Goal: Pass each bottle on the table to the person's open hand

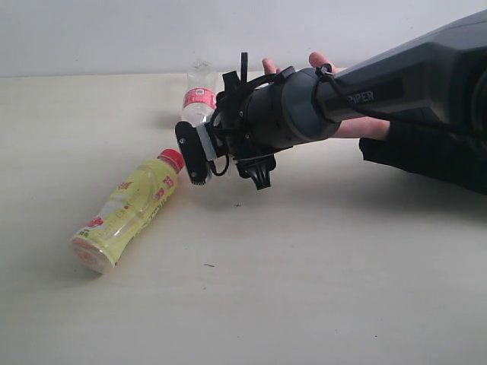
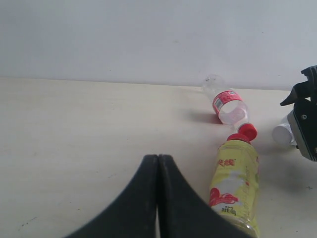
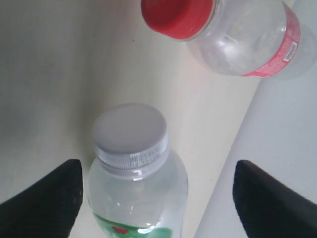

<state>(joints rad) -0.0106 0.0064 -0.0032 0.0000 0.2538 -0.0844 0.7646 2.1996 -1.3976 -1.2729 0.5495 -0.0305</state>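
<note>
The clear bottle with a white cap (image 3: 133,168) and a green-edged label lies on the table (image 1: 304,289) between the spread fingers of the right gripper (image 3: 158,171), with a gap on each side. Only its cap end shows, and its body is cut off by the edge of the right wrist view. Just past its cap lies the small clear bottle (image 3: 242,34), with a red cap and red label. The yellow bottle (image 1: 129,209) lies on its side nearby, its red cap toward the gripper. The person's open hand (image 1: 369,128) is mostly hidden behind the right arm (image 1: 396,84); only fingertips and a strip of palm show. The left gripper (image 2: 158,161) has its fingers pressed together over bare tabletop. The table is pale beige with a few dark specks, and a plain white wall (image 1: 114,30) stands behind it.
</note>
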